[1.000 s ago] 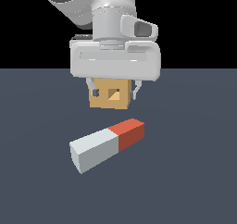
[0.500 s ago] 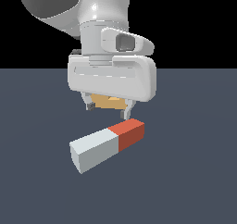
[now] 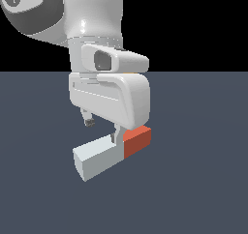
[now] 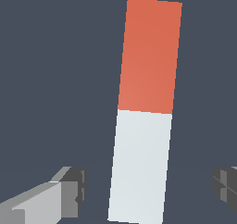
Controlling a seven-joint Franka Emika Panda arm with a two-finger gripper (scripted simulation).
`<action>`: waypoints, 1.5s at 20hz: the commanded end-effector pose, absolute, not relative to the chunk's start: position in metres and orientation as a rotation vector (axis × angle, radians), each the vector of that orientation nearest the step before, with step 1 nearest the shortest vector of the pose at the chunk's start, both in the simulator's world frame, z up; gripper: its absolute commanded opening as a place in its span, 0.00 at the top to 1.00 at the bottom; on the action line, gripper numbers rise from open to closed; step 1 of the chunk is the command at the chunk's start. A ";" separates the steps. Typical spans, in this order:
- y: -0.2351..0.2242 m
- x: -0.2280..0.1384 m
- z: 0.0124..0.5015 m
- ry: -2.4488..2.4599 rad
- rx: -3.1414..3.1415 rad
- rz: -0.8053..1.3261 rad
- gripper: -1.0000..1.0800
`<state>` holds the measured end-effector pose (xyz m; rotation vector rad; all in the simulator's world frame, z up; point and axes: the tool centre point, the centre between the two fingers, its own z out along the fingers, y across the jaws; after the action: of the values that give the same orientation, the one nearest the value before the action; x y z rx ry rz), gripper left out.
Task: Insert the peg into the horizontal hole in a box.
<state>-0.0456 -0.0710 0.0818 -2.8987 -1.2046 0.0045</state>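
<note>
The peg (image 3: 109, 154) lies flat on the dark floor, its pale grey-white part toward the exterior view's left and its red-orange end (image 3: 137, 141) toward the right. In the wrist view the peg (image 4: 141, 163) runs lengthwise between my fingers. My gripper (image 3: 103, 128) is open and hovers just above the peg's white part. One fingertip (image 4: 69, 190) and the other (image 4: 225, 183) stand on either side of the peg, apart from it. The tan box and its hole are hidden behind my hand in the exterior view and are out of the wrist view.
The dark blue-grey floor (image 3: 203, 180) spreads all around the peg. The white hand housing (image 3: 111, 100) fills the middle of the exterior view. Nothing else shows.
My hand has moved down and toward the camera, from above the box to over the peg. It now covers the box. The peg has not moved.
</note>
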 end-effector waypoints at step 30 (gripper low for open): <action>-0.076 -0.054 0.023 -1.075 -2.952 0.000 1.00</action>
<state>-0.0538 -0.0762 0.0239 -2.9520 -1.0753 0.0008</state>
